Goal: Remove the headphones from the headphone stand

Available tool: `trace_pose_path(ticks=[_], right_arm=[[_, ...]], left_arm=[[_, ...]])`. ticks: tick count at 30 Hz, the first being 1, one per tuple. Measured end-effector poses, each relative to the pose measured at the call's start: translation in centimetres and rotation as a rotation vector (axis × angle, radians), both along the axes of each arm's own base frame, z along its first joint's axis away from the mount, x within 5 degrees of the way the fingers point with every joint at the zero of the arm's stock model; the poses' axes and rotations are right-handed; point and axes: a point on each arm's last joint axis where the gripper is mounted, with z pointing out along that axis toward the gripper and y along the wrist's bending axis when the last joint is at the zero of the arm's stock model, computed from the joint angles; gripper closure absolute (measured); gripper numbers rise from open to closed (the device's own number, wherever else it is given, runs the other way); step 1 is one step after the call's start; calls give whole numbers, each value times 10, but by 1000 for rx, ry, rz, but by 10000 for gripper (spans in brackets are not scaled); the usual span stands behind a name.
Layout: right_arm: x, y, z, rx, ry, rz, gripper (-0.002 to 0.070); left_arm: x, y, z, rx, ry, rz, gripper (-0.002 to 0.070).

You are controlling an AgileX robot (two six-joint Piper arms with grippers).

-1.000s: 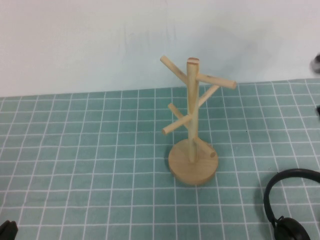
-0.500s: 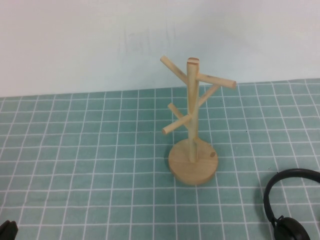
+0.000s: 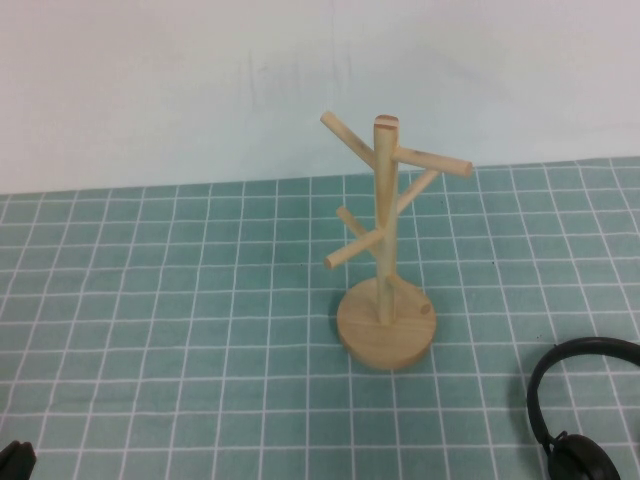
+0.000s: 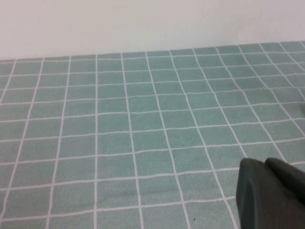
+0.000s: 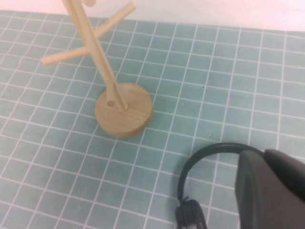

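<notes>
Headphones (image 3: 585,405) lie flat on the green gridded mat (image 3: 150,300) at the near right, well apart from the bare wooden headphone stand (image 3: 384,250), which is upright at the centre; the right gripper (image 5: 271,191) hovers above the headband, jaws together, holding nothing; the left gripper (image 4: 269,195) is low at the near left, and its jaws are together too.

text: none readable | labels: none | numbers: none

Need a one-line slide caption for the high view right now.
Headphones lie flat on the checked mat right of the bare wooden stand, with the shut right gripper above them and left gripper parked near-left.
</notes>
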Motion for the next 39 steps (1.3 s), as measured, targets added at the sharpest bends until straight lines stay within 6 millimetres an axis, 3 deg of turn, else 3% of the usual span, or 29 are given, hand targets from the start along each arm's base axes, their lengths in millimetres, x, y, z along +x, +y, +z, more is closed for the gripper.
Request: trace_pose_path(ticks=[1,3,17,24,28,32,39], right_arm=[[-12,-4,2,8,-38,-9,683],[-15,-5,2,6,-45,-8,683],[-21,-7,2,2,-58,-12,684],[-51,-19,-3,-8,-246,-93,684],[-61,-19,-37,16,-384,-218,684],[-56,-19,-82,10,-448,-326,684],[-18,-23,-164,13,-396,-371,685]], left_arm=[[0,0,0,0,0,0,680],[0,0,0,0,0,0,680],[0,0,0,0,0,0,680],[0,0,0,0,0,0,680],[0,0,0,0,0,0,680],[0,0,0,0,0,0,680],[0,0,0,0,0,0,680]])
